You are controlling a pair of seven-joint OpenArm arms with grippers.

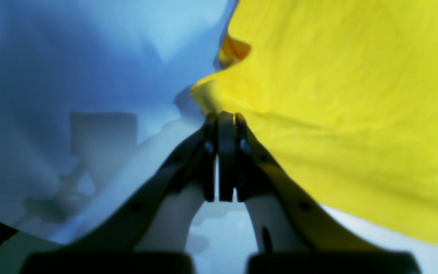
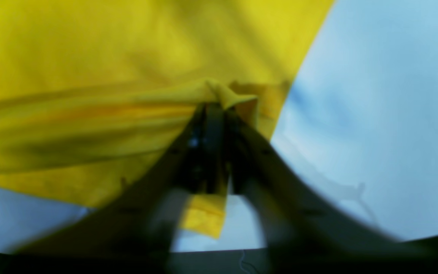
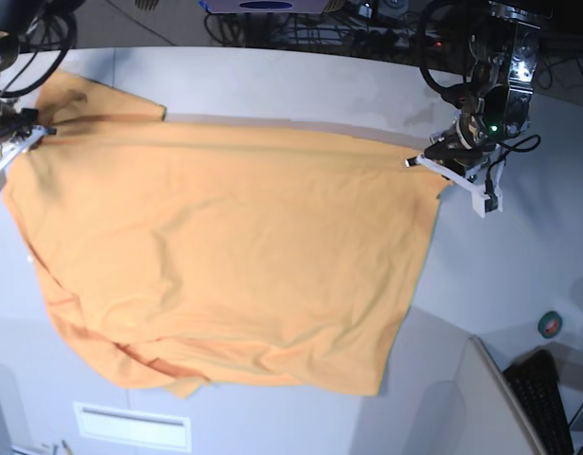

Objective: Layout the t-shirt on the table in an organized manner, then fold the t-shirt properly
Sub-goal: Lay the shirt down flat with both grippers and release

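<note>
Right wrist view blurred; right tool (image 2: 213, 108) looks clamped on t-shirt (image 3: 225, 256) corner (fabric between jaws). Left tool (image 1: 224, 116) clamps opposite edge above surface (image 3: 500, 275).

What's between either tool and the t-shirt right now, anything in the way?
Nothing visible. The left tool is pinched on the t-shirt edge; the right tool also has cloth between its jaws. The other items on the table lie clear of the shirt.

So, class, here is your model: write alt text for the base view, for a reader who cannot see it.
A large orange-yellow t-shirt lies spread, lightly wrinkled, across a pale grey table, its far edge stretched between two robot arms. The left gripper, at the view's right, is shut on one far corner; the right gripper, at the left edge, is at the other corner.
</note>
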